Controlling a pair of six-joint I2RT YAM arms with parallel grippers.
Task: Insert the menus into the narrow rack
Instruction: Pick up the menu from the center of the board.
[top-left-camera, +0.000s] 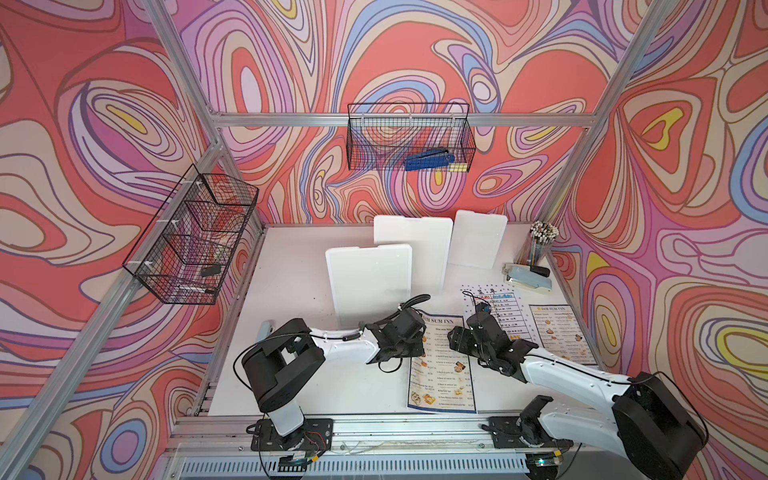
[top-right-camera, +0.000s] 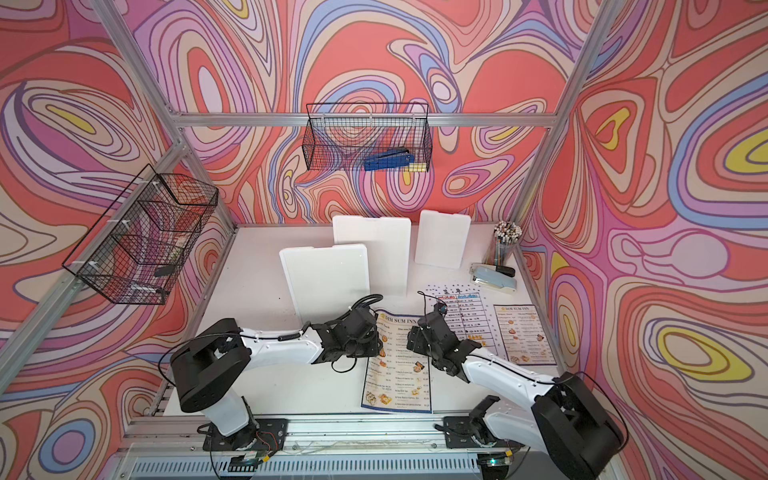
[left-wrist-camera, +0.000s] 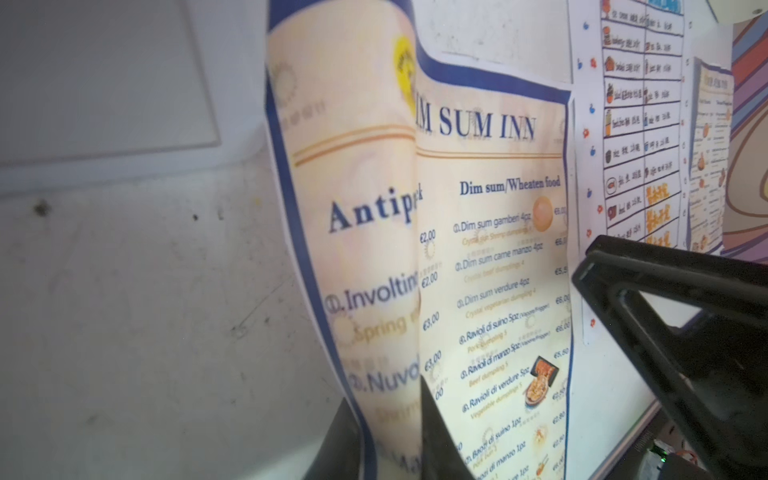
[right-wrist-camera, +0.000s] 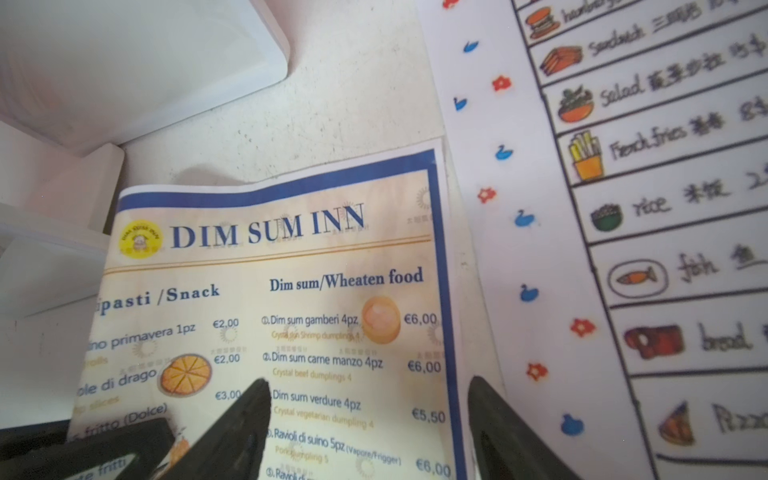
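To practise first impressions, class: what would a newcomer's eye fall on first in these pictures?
The swirling red, pink and purple wall pattern surrounds the whole cell. On the white table, the left gripper pinches one edge of the large blue-bordered paper menu, curling it up, while the open right gripper hovers over it. Three white rectangular boards stand behind.

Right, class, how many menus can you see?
3. The large blue-bordered menu lies nearest the front, the white menu behind it to the right, the small blue-bordered menu farthest right. None seems hidden.
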